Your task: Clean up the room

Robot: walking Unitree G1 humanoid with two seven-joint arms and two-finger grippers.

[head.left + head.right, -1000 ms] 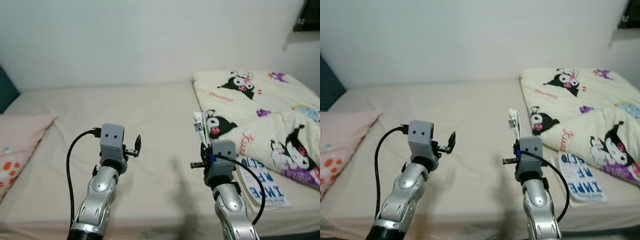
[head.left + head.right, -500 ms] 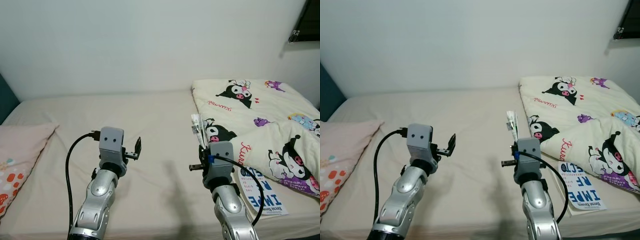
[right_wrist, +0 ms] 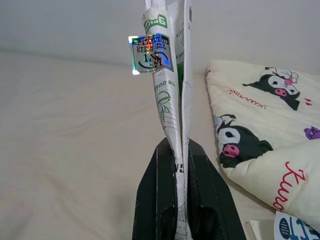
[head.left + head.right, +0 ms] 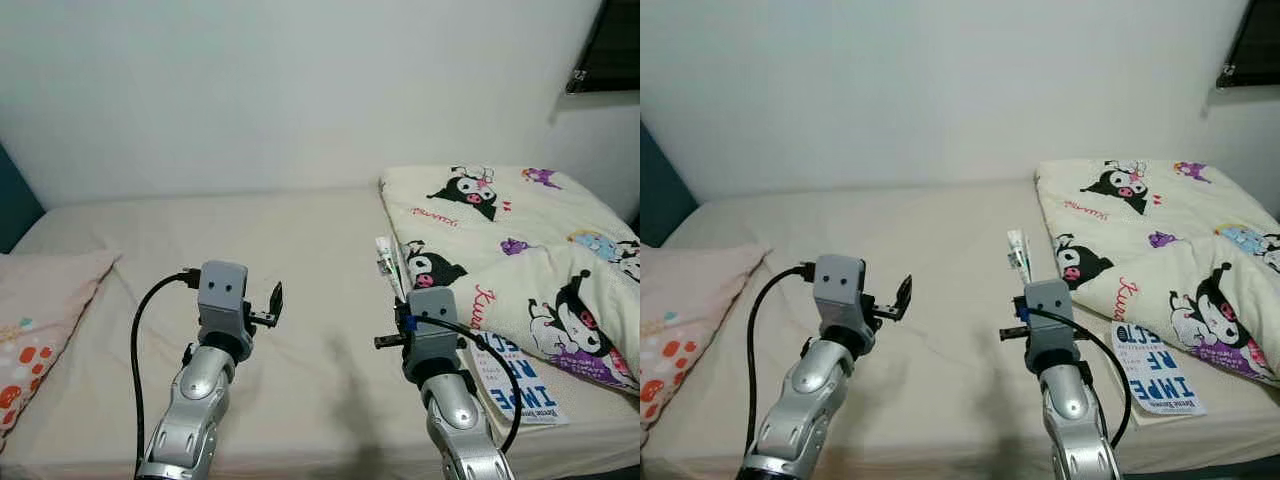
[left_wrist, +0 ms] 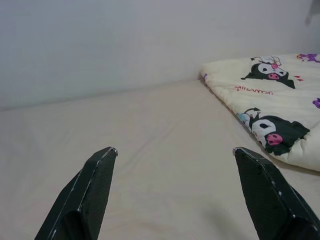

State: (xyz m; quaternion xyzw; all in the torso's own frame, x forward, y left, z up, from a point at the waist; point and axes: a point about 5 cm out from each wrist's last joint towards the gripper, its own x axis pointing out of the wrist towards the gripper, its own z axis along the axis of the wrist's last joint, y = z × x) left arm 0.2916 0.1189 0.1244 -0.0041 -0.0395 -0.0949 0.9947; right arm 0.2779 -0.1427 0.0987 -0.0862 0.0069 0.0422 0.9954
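My right gripper [image 3: 178, 150] is shut on a flat white packet with green print and a shiny sticker [image 3: 167, 75]. The packet [image 4: 388, 266] points forward from that gripper [image 4: 404, 295], about level, over the bed's middle right. My left gripper [image 5: 175, 152] is open with nothing between its fingers, held above the cream sheet [image 4: 300, 240]; it appears in the head view [image 4: 274, 300] at centre left. A cream blanket with black cartoon figures [image 4: 510, 240] lies bunched on the bed's right side. A blue-lettered booklet [image 4: 518, 385] lies at the blanket's near edge.
A pink pillow with orange spots [image 4: 35, 320] lies at the bed's left end. A white wall [image 4: 300, 90] runs behind the bed. A dark window frame [image 4: 610, 50] is at the upper right. The bed's front edge runs below my arms.
The whole picture has shifted down and slightly left, so the camera has tilted up, showing more wall. Both arms keep their pose, and the right gripper still holds the packet.
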